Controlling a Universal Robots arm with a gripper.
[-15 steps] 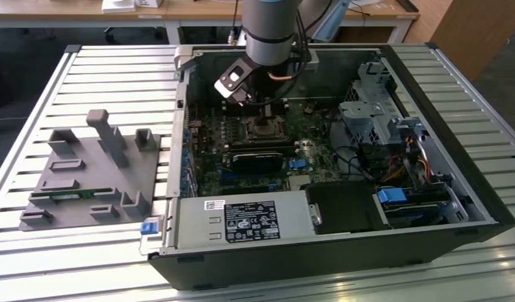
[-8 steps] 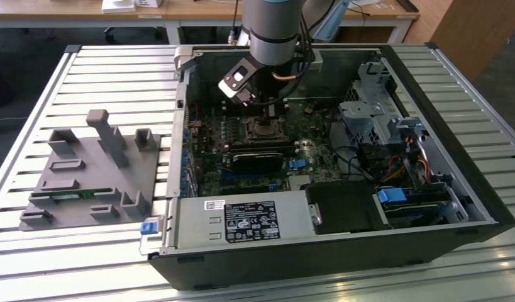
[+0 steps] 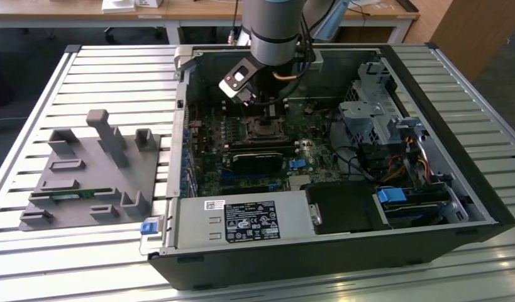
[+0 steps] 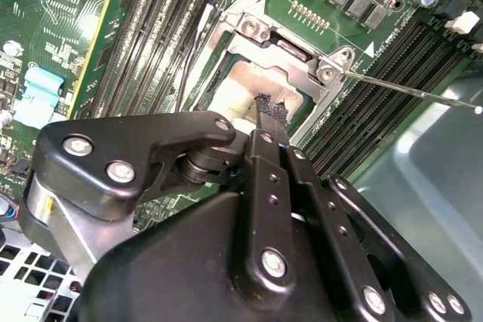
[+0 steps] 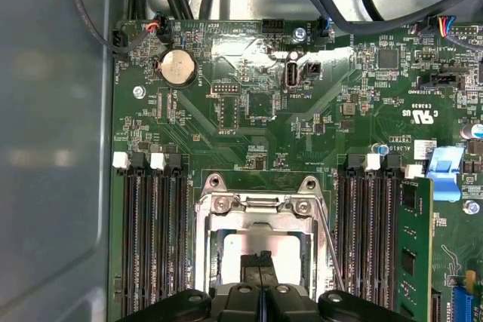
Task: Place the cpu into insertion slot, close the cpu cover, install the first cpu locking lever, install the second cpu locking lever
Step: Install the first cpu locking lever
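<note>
I see the grey fixture [image 3: 94,173] at 9 o'clock of the open computer case [image 3: 458,157] in the exterior view. Inside the case, the gripper [image 5: 260,262] is pinched narrow, fingertips together and holding nothing, over the cpu [image 5: 234,250]. The cpu sits in the insertion slot [image 3: 264,130], with the cpu cover [image 5: 256,205] lying around it. A thin lever rod [image 4: 415,93] sticks out.

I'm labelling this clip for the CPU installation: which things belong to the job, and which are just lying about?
Job:
gripper
cpu
cpu cover
locking lever

Lying about:
coin battery
memory slots
grey fixture
power supply
</note>
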